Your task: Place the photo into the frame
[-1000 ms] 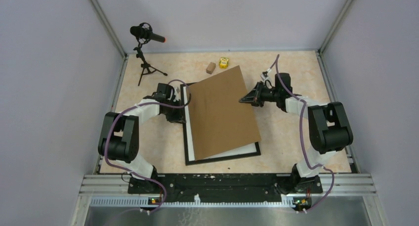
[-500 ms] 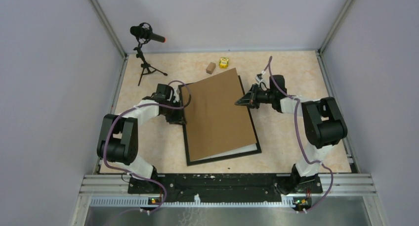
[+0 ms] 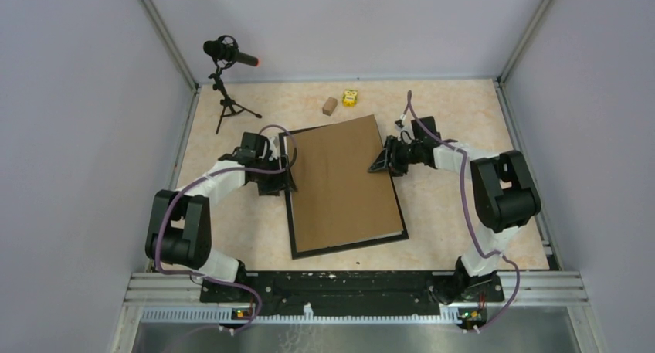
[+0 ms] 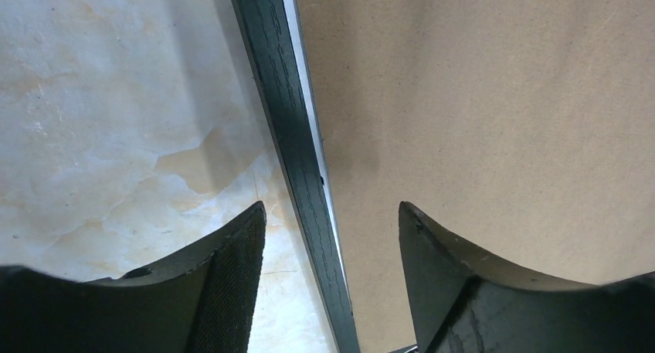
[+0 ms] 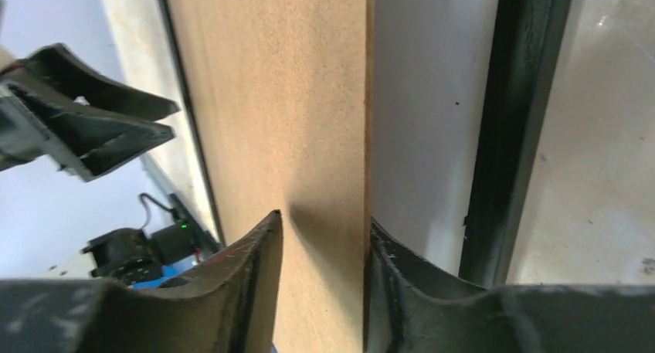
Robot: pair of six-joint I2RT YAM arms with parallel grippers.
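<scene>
While the backing board [image 3: 344, 183] covers the photo [image 5: 425, 113] inside the frame [image 4: 282, 106], the left gripper [image 4: 330, 208] stands spread over the frame's rail. The right gripper [image 5: 324, 218], jaws parted, sits at the board's edge, with the photo's white strip just beside it.

I see plain lilac-grey walls [image 3: 77, 137] closing three sides of my beige marbled bench [image 3: 463, 113], evenly lit.

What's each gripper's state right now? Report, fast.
Left gripper: open, jaws astride the frame edge, holding nothing.
Right gripper: open, jaws astride the backing board edge.
</scene>
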